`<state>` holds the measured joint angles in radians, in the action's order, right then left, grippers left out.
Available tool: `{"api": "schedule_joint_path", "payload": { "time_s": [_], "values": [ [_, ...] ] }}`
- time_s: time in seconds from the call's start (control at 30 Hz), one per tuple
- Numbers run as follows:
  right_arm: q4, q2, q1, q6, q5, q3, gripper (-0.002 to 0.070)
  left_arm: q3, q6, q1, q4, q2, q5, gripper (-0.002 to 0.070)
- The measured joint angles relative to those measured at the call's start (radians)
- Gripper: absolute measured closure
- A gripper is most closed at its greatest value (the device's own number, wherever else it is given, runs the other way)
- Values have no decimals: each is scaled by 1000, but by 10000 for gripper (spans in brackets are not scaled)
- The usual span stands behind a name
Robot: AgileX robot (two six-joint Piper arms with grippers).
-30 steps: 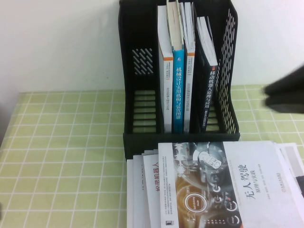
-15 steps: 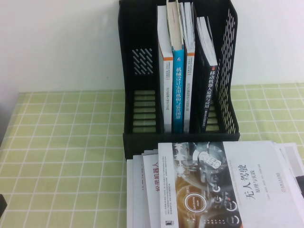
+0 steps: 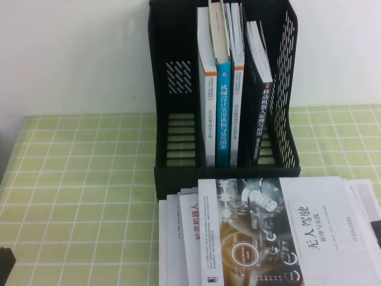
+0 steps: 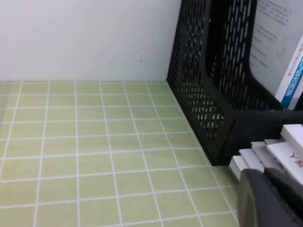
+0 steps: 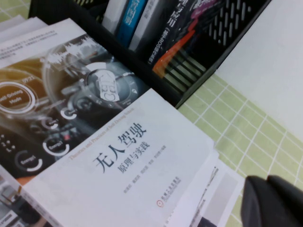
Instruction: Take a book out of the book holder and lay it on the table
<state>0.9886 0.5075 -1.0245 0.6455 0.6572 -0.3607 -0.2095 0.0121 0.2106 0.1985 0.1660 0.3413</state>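
The book [image 3: 280, 232], with a dark picture, orange circles and a white part with a black title, lies flat and face up on a pile of white booklets in front of the book holder [image 3: 172, 89]. It also shows in the right wrist view [image 5: 94, 127]. The holder stands upright on the yellow-green gridded table [image 3: 83, 190]. My left gripper [image 4: 266, 182] is shut and empty, low at the near left, beside the pile's corner; a dark bit of it shows in the high view [image 3: 5, 262]. My right gripper [image 5: 267, 187] is shut and empty, off the book's near right corner.
The holder's middle compartment holds white, blue [image 3: 222, 113] and orange-banded spines; the right one holds a black-spined book [image 3: 262, 113]; the left one is empty. A booklet with a red title [image 3: 191, 232] pokes out from under the book. A white wall stands behind.
The right arm, a dark blur at the right edge a second ago, has pulled back out of the high view. A bit of the left gripper has come into the bottom left corner.
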Motion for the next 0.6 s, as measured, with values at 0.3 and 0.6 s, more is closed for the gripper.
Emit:
{"api": "schedule_joint_path", "payload": {
  "time_s": [0.3, 0.6],
  "values": [
    [6, -2, 0, 4, 0, 0, 678, 0, 0, 0, 2, 0, -4, 678],
    [8, -2, 0, 5, 0, 0, 678, 0, 0, 0, -21, 0, -4, 678]
  ]
}}
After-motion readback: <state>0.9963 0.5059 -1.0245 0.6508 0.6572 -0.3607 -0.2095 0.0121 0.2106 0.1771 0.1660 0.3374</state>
